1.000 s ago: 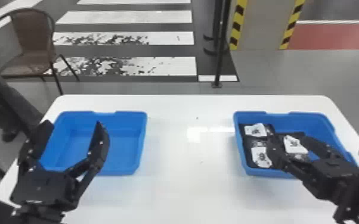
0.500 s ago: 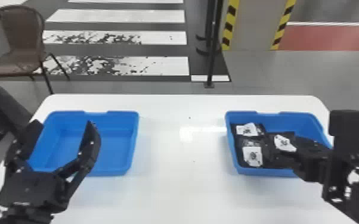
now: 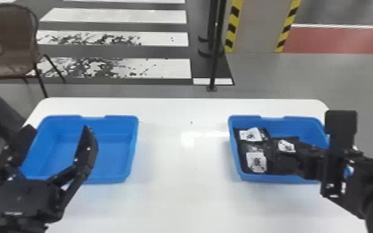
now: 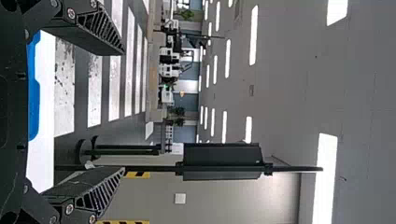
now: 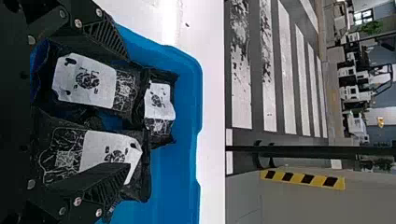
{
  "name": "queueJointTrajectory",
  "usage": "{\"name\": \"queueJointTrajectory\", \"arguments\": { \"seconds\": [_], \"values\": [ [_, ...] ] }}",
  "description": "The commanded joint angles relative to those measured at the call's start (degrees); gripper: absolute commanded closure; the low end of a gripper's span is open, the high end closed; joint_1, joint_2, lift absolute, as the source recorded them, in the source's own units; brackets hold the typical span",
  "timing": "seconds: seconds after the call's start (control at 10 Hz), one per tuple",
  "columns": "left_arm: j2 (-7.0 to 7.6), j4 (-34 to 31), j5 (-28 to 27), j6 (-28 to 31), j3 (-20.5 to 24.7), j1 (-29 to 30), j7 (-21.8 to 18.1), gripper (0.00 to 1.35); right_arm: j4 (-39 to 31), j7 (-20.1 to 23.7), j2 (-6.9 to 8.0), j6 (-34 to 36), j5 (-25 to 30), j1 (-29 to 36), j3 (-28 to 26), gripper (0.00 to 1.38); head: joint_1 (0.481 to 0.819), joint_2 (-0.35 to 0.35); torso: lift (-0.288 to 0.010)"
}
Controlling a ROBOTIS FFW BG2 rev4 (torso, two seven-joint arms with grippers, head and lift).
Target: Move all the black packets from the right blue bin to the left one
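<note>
A white, round-cornered table [image 3: 176, 198] is supporting two rectangular, open-topped plastic bins: the left blue bin [image 3: 114, 155] and the right blue bin [image 3: 288, 127].

The black two-fingered left gripper [image 3: 59, 127] is standing released at the left bin, its fingers spread. The matching right gripper [image 5: 127, 112] is sitting low at the right bin, also released, and is gripping nothing.

Three glossy black, soft-looking packets are lying inside the right bin: the left packet [image 5: 86, 84], the far packet [image 5: 159, 100] and the right packet [image 5: 133, 186]. One right finger is overlapping the right packet and its white rectangular label [image 5: 133, 147].

CAUTION: The fingers are spanning parts of two neighbouring packets. Closing here could catch both, or bunch them together. Pressing lower could fold the right packet, because the finger is lying across it. A grip on a loose edge could slip during the carry. A sideways lift could snag the bin wall, since the packets are lying close to it.
</note>
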Motion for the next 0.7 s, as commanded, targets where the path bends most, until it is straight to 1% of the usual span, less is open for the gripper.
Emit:
{"name": "queueJointTrajectory", "arguments": {
  "seconds": [0.0,0.1,0.2,0.3,0.4,0.6],
  "values": [
    [0.00,0.00,0.00,0.01,0.00,0.00,0.05,0.16,4.07,1.03,-0.25,-1.01,-0.81,-1.99,0.11,0.24,0.695,-0.032,-0.140],
    [0.00,0.00,0.00,0.01,0.00,0.00,0.05,0.16,4.49,1.21,-0.25,-1.29,-1.04,-2.27,0.80,0.24,0.695,-0.031,-0.140],
    [0.00,0.00,0.00,0.01,0.00,0.00,-0.04,0.16,4.07,1.21,-0.25,-1.29,-1.04,-2.55,1.49,0.28,0.695,-0.026,-0.140],
    [0.00,0.00,0.00,0.01,0.00,0.00,0.05,0.16,4.07,1.21,-0.25,-1.29,-1.04,-2.83,2.06,0.41,0.695,-0.018,-0.140],
    [0.00,0.00,0.00,0.01,0.00,0.00,0.05,0.16,3.36,1.12,-0.25,-1.43,-1.38,-2.83,2.51,0.49,0.695,-0.013,-0.140],
    [0.00,0.00,0.00,0.15,0.00,0.00,0.05,0.16,4.91,0.68,-0.16,-1.57,-1.95,-3.68,3.08,0.50,0.695,0.003,-0.140]
  ]
}}
